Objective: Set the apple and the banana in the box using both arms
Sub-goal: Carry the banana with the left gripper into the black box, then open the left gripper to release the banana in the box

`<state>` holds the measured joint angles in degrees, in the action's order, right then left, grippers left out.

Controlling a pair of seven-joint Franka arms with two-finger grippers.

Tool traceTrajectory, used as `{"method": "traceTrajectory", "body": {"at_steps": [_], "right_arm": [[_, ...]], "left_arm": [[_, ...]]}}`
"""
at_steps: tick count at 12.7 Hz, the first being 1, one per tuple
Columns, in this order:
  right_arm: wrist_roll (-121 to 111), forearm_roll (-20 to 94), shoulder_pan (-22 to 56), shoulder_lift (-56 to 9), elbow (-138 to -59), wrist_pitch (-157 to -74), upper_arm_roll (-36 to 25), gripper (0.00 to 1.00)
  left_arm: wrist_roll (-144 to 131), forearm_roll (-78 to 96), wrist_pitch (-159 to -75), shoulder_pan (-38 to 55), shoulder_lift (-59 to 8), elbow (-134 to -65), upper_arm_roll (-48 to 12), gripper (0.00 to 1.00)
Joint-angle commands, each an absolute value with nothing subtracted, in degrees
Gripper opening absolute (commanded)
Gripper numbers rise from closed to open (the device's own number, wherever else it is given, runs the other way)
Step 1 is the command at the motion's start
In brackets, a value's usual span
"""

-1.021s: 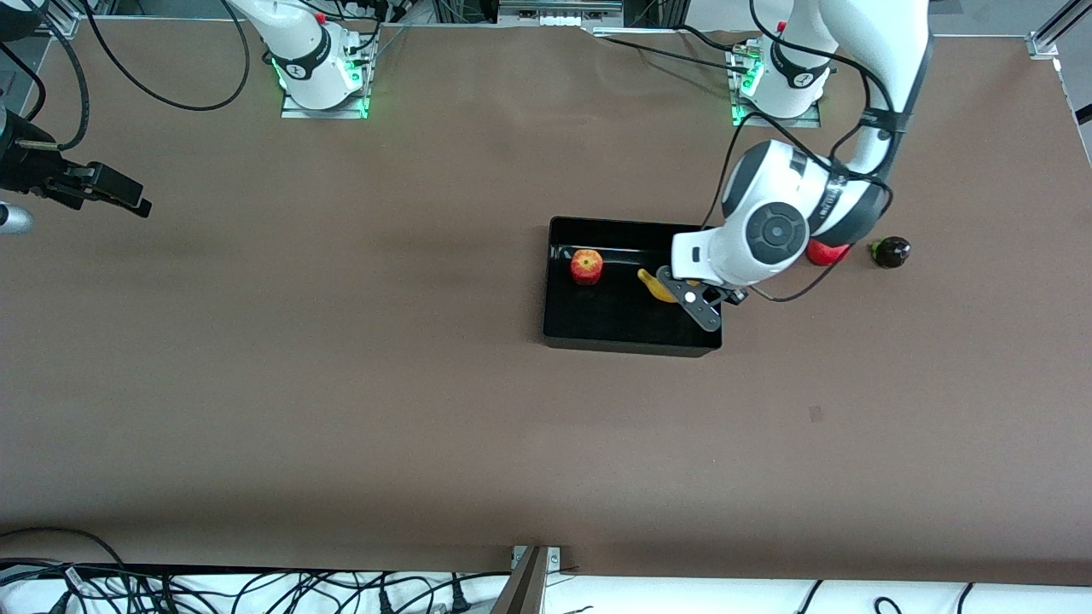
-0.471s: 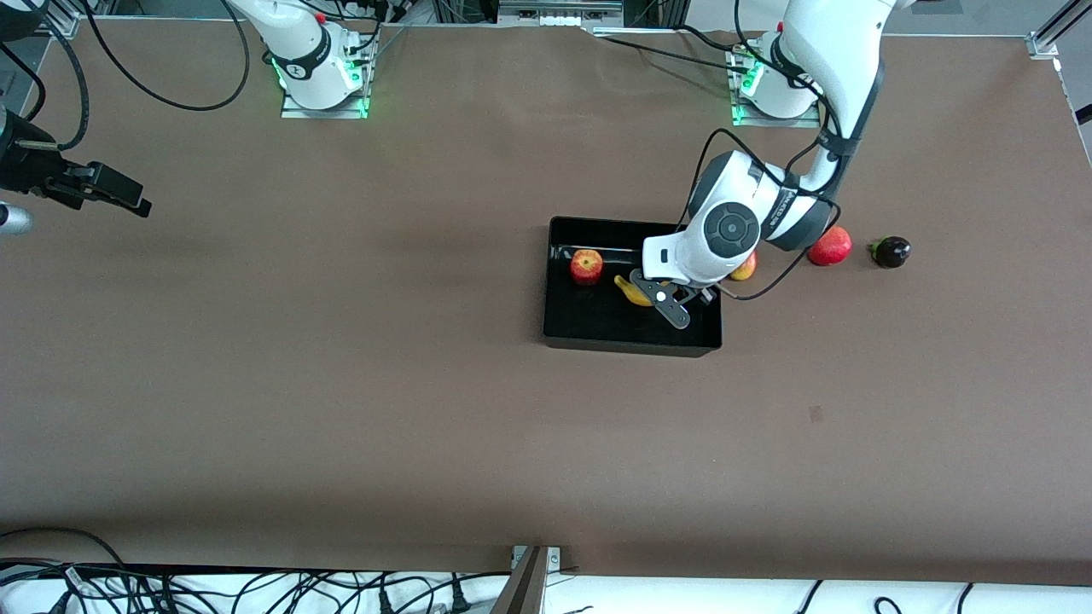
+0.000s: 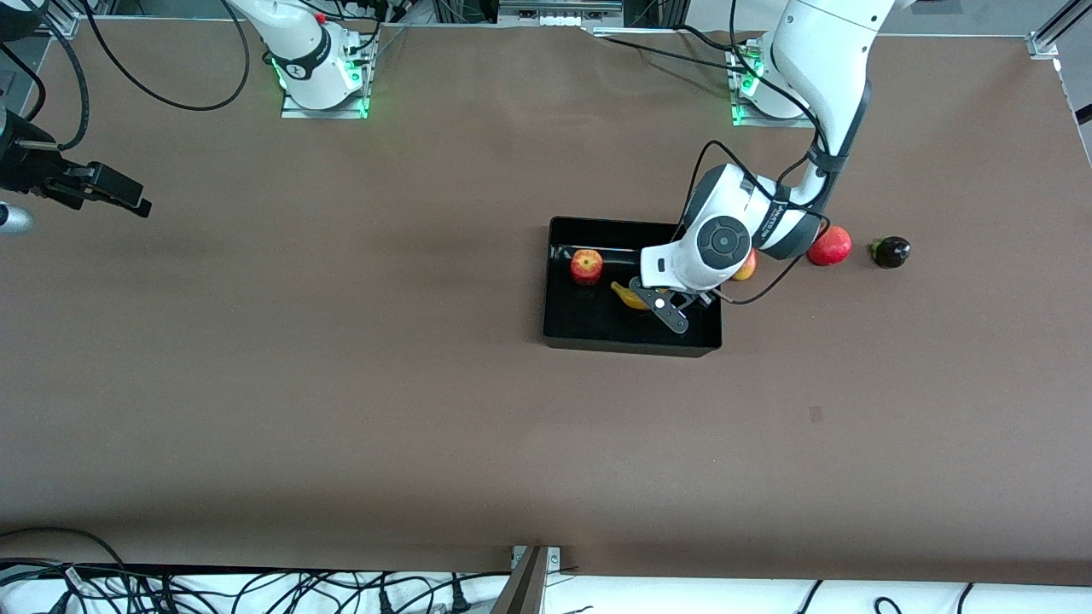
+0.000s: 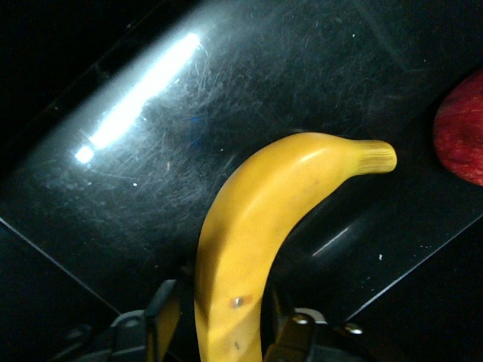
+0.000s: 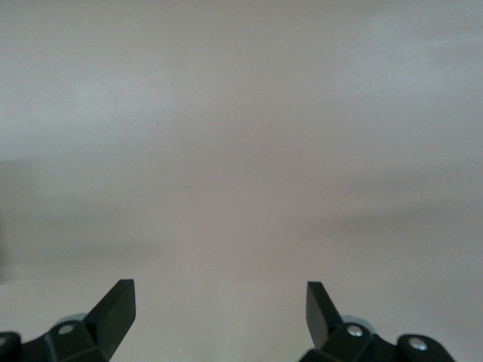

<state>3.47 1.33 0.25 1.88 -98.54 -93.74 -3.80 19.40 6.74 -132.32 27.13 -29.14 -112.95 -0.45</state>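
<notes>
1. Banana (image 4: 249, 226): yellow and curved, low inside the box. Clock hours are read on the front view, with 12 toward the arm bases. It sits near the box's middle, at 4 o'clock of the apple and close to it, but apart.
2. Apple (image 3: 586, 266): red, on the box floor toward the 10 o'clock corner. It is already placed.
3. Box (image 3: 631, 345): black shallow bin with a glossy floor.
4. Left gripper (image 3: 659, 307): down in the box at the banana's 4 o'clock end. It is opening to let go of the banana.
5. Handling advice: let go only once the banana lies on the floor. Then lift straight up, so it is not dragged into the apple or the wall.
6. Right gripper (image 5: 219, 290): jaws spread wide and empty. It waits over bare table at 9 o'clock, well apart from the box.
7. Outside the box at 3 o'clock:
   - a mango (image 3: 746, 268) just beside the wall
   - a red fruit (image 3: 830, 246)
   - a dark fruit (image 3: 891, 251)
</notes>
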Motion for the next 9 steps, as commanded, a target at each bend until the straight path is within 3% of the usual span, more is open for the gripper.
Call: {"method": "traceTrajectory", "body": {"at_steps": [1,7,9], "right_arm": [[3.9,1.1,0.4,1.5,-97.5,-92.7,-4.0,1.00],[4.0,1.1,0.4,1.5,-97.5,-92.7,-4.0,1.00],[3.9,1.1,0.4,1.5,-97.5,-92.7,-4.0,1.00]], "left_arm": [[19.2,7.9,-131.9,27.2,-26.0,-114.1,-0.2,1.00],[19.3,7.1,-131.1,21.3,-3.5,-116.0,-0.2,1.00],[19.1,7.2,-121.3,16.5,3.0,-115.5,-0.1,1.00]]}}
